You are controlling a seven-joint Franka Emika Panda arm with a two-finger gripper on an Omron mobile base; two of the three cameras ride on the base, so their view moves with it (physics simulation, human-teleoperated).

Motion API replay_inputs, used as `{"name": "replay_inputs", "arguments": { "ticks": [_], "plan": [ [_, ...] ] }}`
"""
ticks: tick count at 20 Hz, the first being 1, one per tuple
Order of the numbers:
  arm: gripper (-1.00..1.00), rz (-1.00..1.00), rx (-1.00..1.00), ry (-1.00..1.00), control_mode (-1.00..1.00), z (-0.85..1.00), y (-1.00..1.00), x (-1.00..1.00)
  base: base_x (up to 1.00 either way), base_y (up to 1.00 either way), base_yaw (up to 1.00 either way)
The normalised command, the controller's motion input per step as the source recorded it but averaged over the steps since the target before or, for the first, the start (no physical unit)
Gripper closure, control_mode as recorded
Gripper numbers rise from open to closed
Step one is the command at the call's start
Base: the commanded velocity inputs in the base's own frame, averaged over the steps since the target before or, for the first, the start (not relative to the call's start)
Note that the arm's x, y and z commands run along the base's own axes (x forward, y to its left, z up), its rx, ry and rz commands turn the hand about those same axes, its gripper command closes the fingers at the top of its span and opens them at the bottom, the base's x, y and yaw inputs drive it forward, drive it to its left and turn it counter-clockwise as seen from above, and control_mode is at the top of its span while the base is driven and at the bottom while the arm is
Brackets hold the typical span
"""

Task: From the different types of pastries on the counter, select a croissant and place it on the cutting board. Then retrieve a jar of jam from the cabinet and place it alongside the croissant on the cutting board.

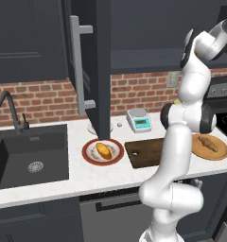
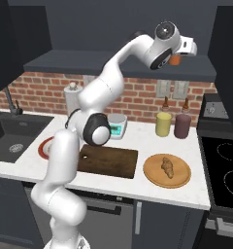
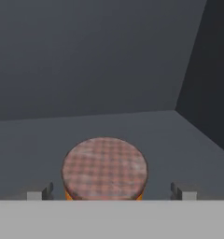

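End effector (image 3: 111, 195) open, straddling jam jar (image 3: 104, 169)

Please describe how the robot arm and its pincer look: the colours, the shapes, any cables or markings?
The arm is glossy white, built of rounded tubular links with dark grey to black joint rings and round end caps. No cables or markings show. The pincer has two small finger tips, grey and blocky with darker inner edges.
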Motion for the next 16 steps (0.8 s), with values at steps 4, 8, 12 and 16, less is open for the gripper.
{"name": "replay_inputs", "arguments": {
  "ticks": [4,8,12,16],
  "plan": [
    [-1.0,0.0,0.0,0.0,-1.0,0.0,0.0,0.0,0.0,0.0,0.0],
    [-1.0,0.0,0.0,0.01,-1.0,0.0,0.0,0.18,0.0,0.0,0.0],
    [-1.0,0.0,0.0,0.03,-1.0,0.0,0.0,0.21,0.0,0.0,0.0],
    [1.0,0.0,0.0,0.04,-1.0,-0.01,0.01,0.19,0.0,0.0,0.0]
  ]
}}
